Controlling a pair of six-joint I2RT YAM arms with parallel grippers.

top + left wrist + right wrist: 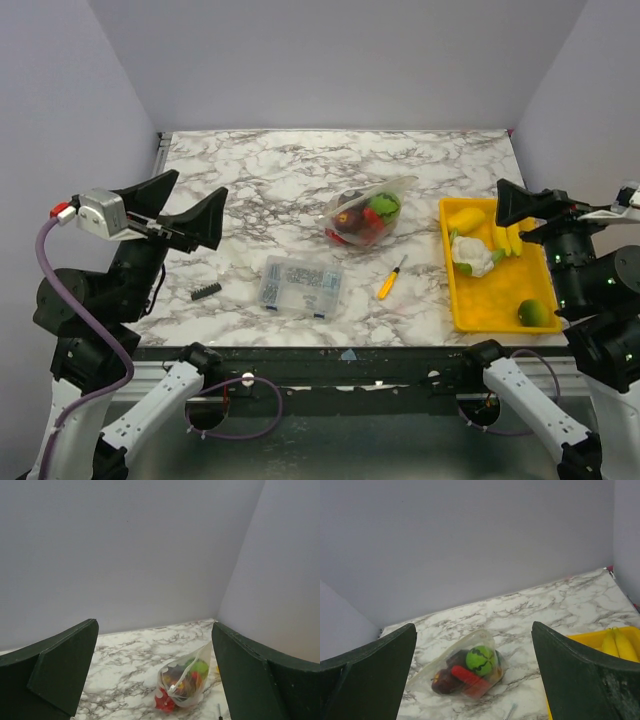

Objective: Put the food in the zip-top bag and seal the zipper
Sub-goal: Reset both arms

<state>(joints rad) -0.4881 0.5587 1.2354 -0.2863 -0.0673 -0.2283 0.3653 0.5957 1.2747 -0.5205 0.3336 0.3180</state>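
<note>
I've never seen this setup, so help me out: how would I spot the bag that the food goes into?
Start at the marble table; near its middle, left of the yellow tray, lies the zip-top bag. Unlike the rigid clear box closer to the near edge, it is soft and crinkly, and it holds red, green and dark toy food.
</note>
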